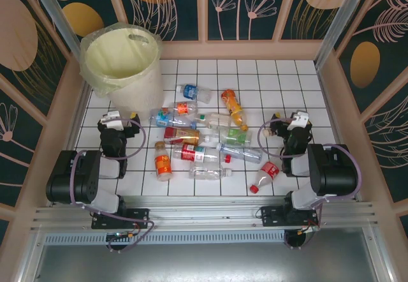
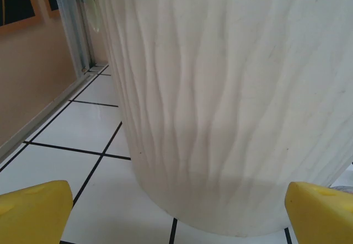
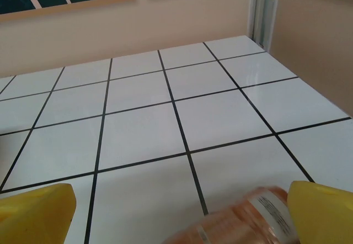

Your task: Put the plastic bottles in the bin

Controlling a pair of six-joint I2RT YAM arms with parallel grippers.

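White-tiled surface (image 1: 287, 78) holds scattered plastic bottles (image 1: 163, 162) beside a round cream-white plastic bin (image 1: 124, 65). Both arms crouch folded low, left claw (image 1: 115, 118) and right claw (image 1: 290, 121) spread open.

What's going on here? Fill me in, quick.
Two robot arms are set to clear bottles into the bin. About a dozen lie scattered across the tiled table, and the bin looks empty so far. The left gripper is open and empty, facing the bin's wall up close. The right gripper is open too, with an orange bottle lying just by its fingers, not gripped.
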